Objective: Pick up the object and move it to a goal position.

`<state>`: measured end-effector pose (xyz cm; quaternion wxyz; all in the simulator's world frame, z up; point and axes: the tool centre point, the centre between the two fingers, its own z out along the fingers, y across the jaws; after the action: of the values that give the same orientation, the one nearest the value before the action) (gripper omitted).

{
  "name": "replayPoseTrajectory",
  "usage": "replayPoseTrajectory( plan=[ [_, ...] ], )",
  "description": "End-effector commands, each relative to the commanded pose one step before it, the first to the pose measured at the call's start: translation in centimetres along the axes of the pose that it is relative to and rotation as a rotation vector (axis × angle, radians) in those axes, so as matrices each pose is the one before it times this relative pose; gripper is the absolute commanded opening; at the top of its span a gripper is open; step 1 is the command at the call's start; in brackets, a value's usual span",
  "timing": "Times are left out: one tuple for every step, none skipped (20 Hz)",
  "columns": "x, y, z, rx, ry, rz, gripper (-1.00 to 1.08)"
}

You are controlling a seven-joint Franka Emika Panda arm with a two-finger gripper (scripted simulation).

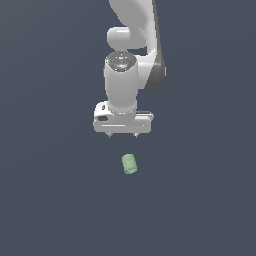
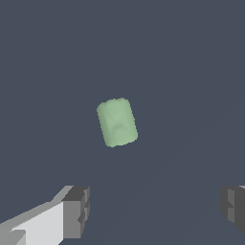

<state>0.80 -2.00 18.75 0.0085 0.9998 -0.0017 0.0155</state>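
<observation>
your gripper [image 1: 122, 135] hangs with its jaws spread wide and nothing between them. in the wrist view the gripper [image 2: 155, 210] shows one grey fingertip [image 2: 76, 210] at each side of the frame, far apart, with only bare dark ground between.

the object [image 1: 129, 164], a small pale green stub of a cylinder, lies clear of the jaws, beyond the fingertips and not touching either one. in the exterior view it sits just below the two finger ends and roughly between their lines, a little nearer the one on the exterior view's right. in the wrist view the object [image 2: 117, 122] lies ahead of the gap between the fingers, closer to the white-backed finger than to the other, its long axis slightly tilted. it is much narrower than the jaw opening.
</observation>
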Motion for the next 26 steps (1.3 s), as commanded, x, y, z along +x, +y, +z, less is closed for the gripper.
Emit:
replayPoseTrajectory(
  plan=[
    [0.000, 0.001, 0.000, 0.00000, 0.00000, 0.00000, 1.00],
    [0.019, -0.011, -0.018, -0.00055, 0.00031, -0.00141, 1.00],
    [0.056, -0.035, -0.054, -0.00161, 0.00091, -0.00419, 1.00],
    [0.093, -0.057, -0.092, -0.00269, 0.00152, -0.00694, 1.00],
    [0.127, -0.078, -0.136, -0.00381, 0.00215, -0.00961, 1.00],
    [0.152, -0.091, -0.180, -0.00476, 0.00269, -0.01158, 1.00],
    [0.127, -0.076, -0.178, -0.00432, 0.00247, -0.00998, 1.00],
    [0.089, -0.052, -0.158, -0.00341, 0.00199, -0.00732, 1.00],
    [0.050, -0.034, -0.133, -0.00246, 0.00150, -0.00467, 1.00],
    [0.012, -0.008, -0.092, -0.00129, 0.00086, -0.00182, 1.00],
    [-0.008, -0.021, -0.020, 0.00000, 0.00000, 0.00000, 1.00],
    [-0.016, 0.036, 0.018, 0.00039, -0.00015, 0.00149, 1.00],
    [0.013, -0.004, 0.078, 0.00075, -0.00061, 0.00011, 1.00],
    [0.040, -0.014, 0.096, 0.00039, -0.00046, -0.00124, 1.00],
    [0.072, -0.031, 0.139, 0.00044, -0.00067, -0.00273, 1.00],
    [0.098, -0.042, 0.175, 0.00040, -0.00076, -0.00393, 1.00],
    [0.122, -0.049, 0.214, 0.00044, -0.00089, -0.00495, 1.00],
    [0.143, -0.059, 0.257, 0.00060, -0.00108, -0.00579, 1.00],
    [0.160, -0.065, 0.304, 0.00085, -0.00130, -0.00642, 1.00],
    [0.177, -0.071, 0.351, 0.00110, -0.00151, -0.00708, 1.00],
    [0.196, -0.079, 0.396, 0.00133, -0.00169, -0.00785, 1.00],
    [0.215, -0.087, 0.441, 0.00151, -0.00183, -0.00875, 1.00],
    [0.234, -0.096, 0.487, 0.00172, -0.00197, -0.00967, 1.00],
    [0.250, -0.101, 0.535, 0.00199, -0.00212, -0.01047, 1.00],
    [0.265, -0.108, 0.585, 0.00232, -0.00226, -0.01123, 1.00],
    [0.278, -0.113, 0.636, 0.00265, -0.00239, -0.01200, 1.00]
  ],
)
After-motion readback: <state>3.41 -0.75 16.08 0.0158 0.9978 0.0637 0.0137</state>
